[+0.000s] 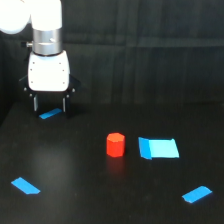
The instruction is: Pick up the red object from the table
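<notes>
The red object [115, 144] is a small red-orange stubby hexagonal block standing upright near the middle of the black table [90, 190]. My gripper [49, 106] hangs from the white arm at the exterior view's upper left, well apart from the block, up and to its left. Its two dark fingers point down and stand apart with nothing between them. A small blue tape piece [50, 114] lies just below the fingertips.
A larger blue patch [159, 148] lies right of the block. Blue tape strips lie at the front left [25, 186] and front right [196, 194]. A black cloth backdrop [150, 50] hangs behind the table.
</notes>
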Controlling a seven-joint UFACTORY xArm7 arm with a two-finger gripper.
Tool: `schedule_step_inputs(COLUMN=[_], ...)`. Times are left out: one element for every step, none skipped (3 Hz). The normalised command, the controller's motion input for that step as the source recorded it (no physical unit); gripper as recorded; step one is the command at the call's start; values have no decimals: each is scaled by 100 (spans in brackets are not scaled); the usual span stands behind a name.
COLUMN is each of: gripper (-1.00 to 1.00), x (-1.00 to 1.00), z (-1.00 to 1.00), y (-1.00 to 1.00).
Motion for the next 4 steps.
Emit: schedule_step_inputs(gripper=[96,93,100,96], x=[100,100,97,100], z=[19,-9,-33,-20], y=[-60,-69,-73,-80])
